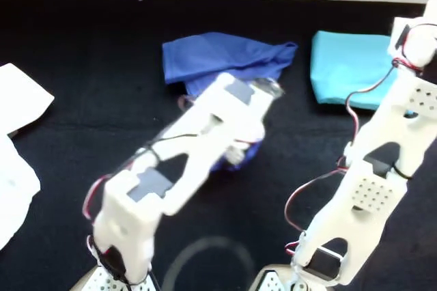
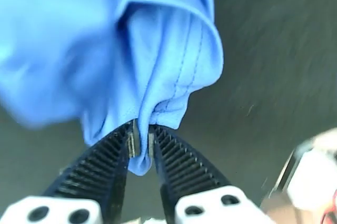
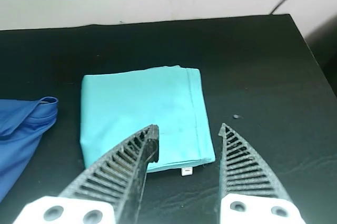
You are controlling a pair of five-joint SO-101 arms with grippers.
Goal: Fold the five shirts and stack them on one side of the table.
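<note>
1. White cloth (image 1: 17,134) lies along the table's (image 1: 82,65) left edge.
2. My left gripper (image 2: 142,132) is clenched on a bunched fold of the blue shirt (image 1: 222,55), which sits mid-table and spreads toward the far edge.
3. My right gripper (image 3: 188,128) is released, jaws apart with nothing between them, over the right side.
4. Beyond it, the teal shirt (image 3: 139,108) lies folded flat near the far right corner, just beside the blue one.
</note>
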